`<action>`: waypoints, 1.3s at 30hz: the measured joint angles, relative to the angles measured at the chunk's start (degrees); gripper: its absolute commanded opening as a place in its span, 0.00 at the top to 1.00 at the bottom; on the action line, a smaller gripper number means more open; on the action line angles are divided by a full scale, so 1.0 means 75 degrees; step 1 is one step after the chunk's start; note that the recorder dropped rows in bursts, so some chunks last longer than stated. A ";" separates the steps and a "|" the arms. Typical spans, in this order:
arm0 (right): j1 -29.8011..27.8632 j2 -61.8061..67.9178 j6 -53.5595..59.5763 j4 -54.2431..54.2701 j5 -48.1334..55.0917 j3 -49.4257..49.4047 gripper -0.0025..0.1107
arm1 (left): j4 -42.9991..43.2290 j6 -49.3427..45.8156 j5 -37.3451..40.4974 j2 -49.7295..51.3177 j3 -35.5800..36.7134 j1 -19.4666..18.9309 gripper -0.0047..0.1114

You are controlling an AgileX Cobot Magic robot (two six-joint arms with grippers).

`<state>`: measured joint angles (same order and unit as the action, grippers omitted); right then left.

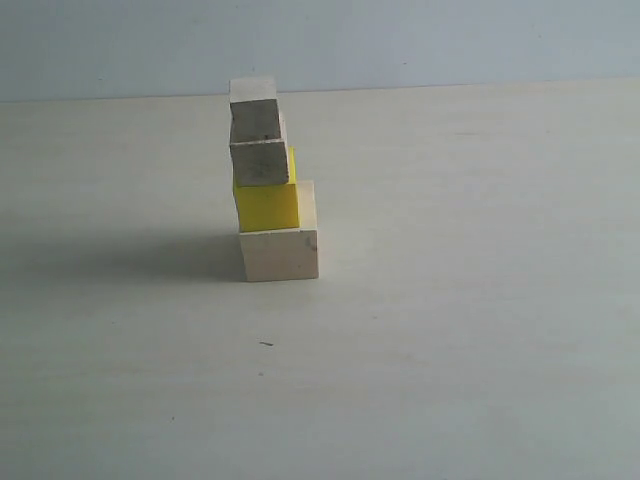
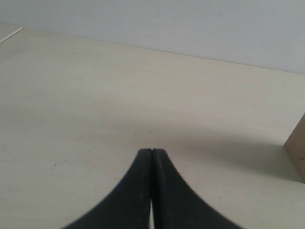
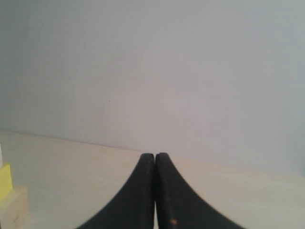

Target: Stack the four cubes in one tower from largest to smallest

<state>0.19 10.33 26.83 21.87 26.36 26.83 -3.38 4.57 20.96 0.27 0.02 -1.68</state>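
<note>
A large pale-wood cube (image 1: 279, 255) is bearing a yellow cube (image 1: 267, 205), a grainy wood cube (image 1: 261, 163) and a small wood cube (image 1: 254, 110) on a smooth table (image 1: 480, 300). The black left gripper (image 2: 151, 151) and right gripper (image 3: 155, 155) are sitting closed, empty.

lg cube (image 1: 279, 255): bare wood, matt | yellow cube (image 1: 266, 205): smooth, painted | table (image 1: 480, 300): pale, matt
</note>
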 measured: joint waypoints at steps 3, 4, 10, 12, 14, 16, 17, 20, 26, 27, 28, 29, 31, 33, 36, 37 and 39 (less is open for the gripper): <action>0.0000 0.0000 -0.0061 -0.0118 -0.0124 -0.0561 0.98 | 0.0000 0.0000 0.0000 0.0000 0.0000 0.0000 0.96; 0.0000 0.0000 -0.0081 -0.0139 -0.0290 -0.0750 0.98 | 0.0000 0.0000 0.0000 0.0000 0.0000 0.0000 0.96; 0.0000 -0.0339 -0.0195 -0.0165 -0.1349 -0.2348 0.98 | 0.0000 0.0000 0.0000 0.0000 0.0000 0.0000 0.96; 0.0000 -0.0602 -0.0298 -0.0221 -0.1567 -0.2808 0.98 | 0.0000 0.0000 0.0000 0.0000 0.0000 0.0000 0.96; 0.0000 -0.0800 -0.0709 -0.0478 -0.1655 -0.3137 0.98 | 0.0000 0.0000 0.0000 0.0000 0.0000 0.0000 0.96; 0.0000 -0.0951 -0.1397 -0.1029 -0.1706 -0.3389 0.98 | 0.0000 0.0000 0.0000 0.0000 0.0000 0.0000 0.96; 0.0000 -0.1005 -0.1842 -0.1366 -0.1705 -0.3489 0.98 | 0.0000 0.0000 0.0000 0.0000 0.0000 0.0000 0.96; 0.0000 -0.1147 -0.2836 -0.2145 -0.1705 -0.3544 0.98 | 0.0000 0.0000 0.0000 0.0000 0.0000 0.0000 0.96; 0.0000 -0.1236 -0.3109 -0.2541 -0.1598 -0.3544 0.98 | 0.0000 0.0000 0.0000 0.0000 0.0000 0.0000 0.96; 0.0000 -0.1236 -0.3114 -0.2541 -0.1598 -0.3544 0.98 | 0.0000 0.0000 0.0000 0.0000 0.0000 0.0000 0.96; 0.0000 -0.1236 -0.3114 -0.2563 -0.1579 -0.3544 0.98 | 0.0000 0.0000 0.0000 0.0000 0.0000 0.0000 0.96; 0.0000 -0.1236 -0.3114 -0.2563 -0.1556 -0.3544 0.98 | 0.0000 0.0000 0.0000 0.0000 0.0000 0.0000 0.96; 0.0000 -0.1236 -0.3114 -0.2563 -0.1412 -0.3544 0.98 | 0.0000 0.0000 0.0000 0.0000 0.0000 0.0000 0.96; 0.0000 -0.1236 -0.3114 -0.2592 -0.1255 -0.3544 0.98 | 0.0000 0.0000 0.0000 0.0000 0.0000 0.0000 0.96; 0.0000 -0.1236 -0.3128 -0.2590 -0.1150 -0.3544 0.98 | 0.0000 0.0000 0.0000 0.0000 0.0000 0.0000 0.96; 0.0000 -0.1236 -0.3145 -0.2590 -0.1132 -0.3544 0.98 | 0.0000 0.0000 0.0000 0.0000 0.0000 0.0000 0.96; 0.0000 -0.1236 -0.3145 -0.2590 -0.1121 -0.3544 0.98 | 0.0000 0.0000 0.0000 0.0000 0.0000 0.0000 0.96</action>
<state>0.19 1.06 3.24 2.45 17.96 0.25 -3.38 4.57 20.96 0.27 0.02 -1.68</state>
